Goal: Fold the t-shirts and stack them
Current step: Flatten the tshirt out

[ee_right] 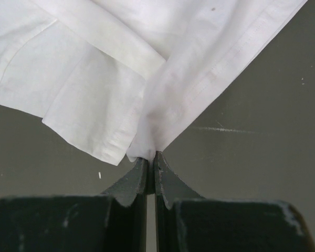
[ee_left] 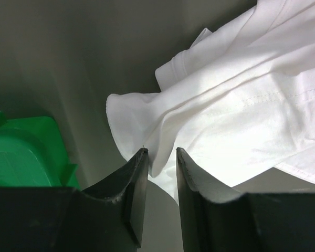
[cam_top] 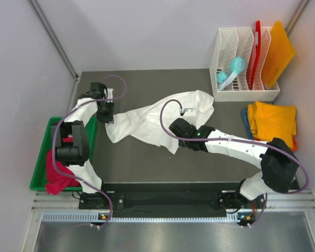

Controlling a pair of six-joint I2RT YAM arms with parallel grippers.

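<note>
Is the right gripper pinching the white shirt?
Yes, the right gripper is shut tight on a bunched fold of the white t-shirt.

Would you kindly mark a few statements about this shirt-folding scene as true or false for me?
1. The right end effector is shut on the white t-shirt. True.
2. The crimson-pink t-shirt lies at the table's centre. False: it drapes over the green tray.
3. A folded yellow-orange t-shirt lies at the table's right edge. True.
4. The white rack is empty. False: it holds a teal object, a red board and an orange board.
</note>
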